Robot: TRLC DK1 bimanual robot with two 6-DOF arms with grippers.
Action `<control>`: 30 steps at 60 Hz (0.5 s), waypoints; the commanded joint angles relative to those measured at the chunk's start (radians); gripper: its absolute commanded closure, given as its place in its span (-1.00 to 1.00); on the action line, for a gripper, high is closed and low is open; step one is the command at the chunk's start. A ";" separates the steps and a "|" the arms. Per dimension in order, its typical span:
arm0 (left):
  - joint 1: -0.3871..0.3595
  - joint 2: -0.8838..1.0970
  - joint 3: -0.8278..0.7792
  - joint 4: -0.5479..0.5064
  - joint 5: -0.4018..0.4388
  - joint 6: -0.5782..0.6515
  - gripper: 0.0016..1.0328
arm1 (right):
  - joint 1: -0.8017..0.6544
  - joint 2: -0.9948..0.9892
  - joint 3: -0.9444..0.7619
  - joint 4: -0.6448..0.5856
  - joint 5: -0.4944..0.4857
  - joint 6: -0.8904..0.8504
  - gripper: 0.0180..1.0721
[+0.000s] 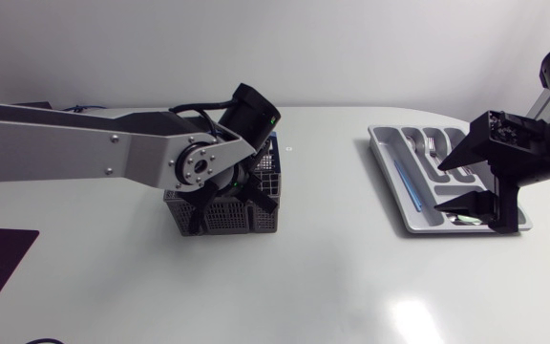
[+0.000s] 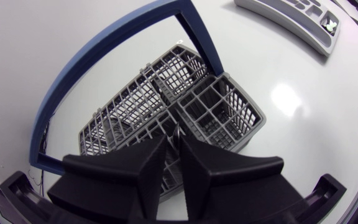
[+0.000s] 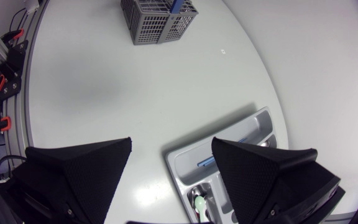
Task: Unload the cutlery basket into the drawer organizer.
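Left arm: silver-grey links come in from the left edge and angle down to the grey plastic lattice cutlery basket left of table centre. The left gripper is lowered into the top of the basket.

In the left wrist view the left gripper's fingers are drawn in to a narrow slit over a middle compartment. A thin metal cutlery handle stands in the slit, pinched from both sides. The rest of this piece is hidden in the lattice.

The basket's blue arched carry handle stands upright ahead of the fingers. The basket sits flat on the glossy white table.

The grey moulded plastic drawer organizer lies well apart from the basket, toward the right, set at a slant.

- The metal forks lie in a far compartment.
- A slim blue-handled piece lies in the long slot on the basket side.
- A pale green spoon-like piece lies in an end compartment. Its exact type is too small to tell.

Right arm: black, enters from the right edge. The right gripper hangs over the organizer's right half with its fingers spread wide and nothing between them. In the right wrist view the organizer's corner shows in the gap between the fingers, under them and not touching.
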 commanded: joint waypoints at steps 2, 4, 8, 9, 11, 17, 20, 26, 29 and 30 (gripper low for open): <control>0.007 0.005 -0.014 0.023 -0.010 -0.018 0.84 | 0.017 -0.008 -0.034 -0.007 0.001 0.032 -0.76; 0.006 -0.003 -0.023 0.032 -0.010 -0.016 0.87 | 0.020 -0.008 -0.035 -0.006 0.002 0.034 -0.76; 0.006 -0.007 -0.028 0.035 -0.010 -0.015 0.87 | 0.023 -0.008 -0.038 -0.006 0.002 0.035 -0.76; 0.006 -0.007 -0.028 0.035 -0.010 -0.015 0.87 | 0.025 -0.008 -0.040 -0.006 0.004 0.037 -0.76; 0.006 -0.010 -0.031 0.035 -0.010 -0.015 0.90 | 0.026 -0.008 -0.041 -0.006 0.004 0.038 -0.76; 0.006 -0.013 -0.036 0.040 -0.010 -0.015 0.92 | 0.031 -0.008 -0.049 -0.001 0.004 0.041 -0.76; 0.004 -0.015 -0.039 0.042 -0.010 -0.015 0.92 | 0.032 -0.008 -0.055 0.000 0.004 0.043 -0.76; 0.004 -0.015 -0.042 0.043 -0.010 -0.013 0.92 | 0.034 -0.008 -0.064 0.006 0.005 0.047 -0.76; 0.004 -0.018 -0.045 0.045 -0.010 -0.013 0.92 | 0.034 -0.008 -0.069 0.006 0.005 0.047 -0.76; 0.004 -0.020 -0.045 0.045 -0.010 -0.012 0.92 | 0.035 -0.008 -0.070 0.008 0.005 0.047 -0.76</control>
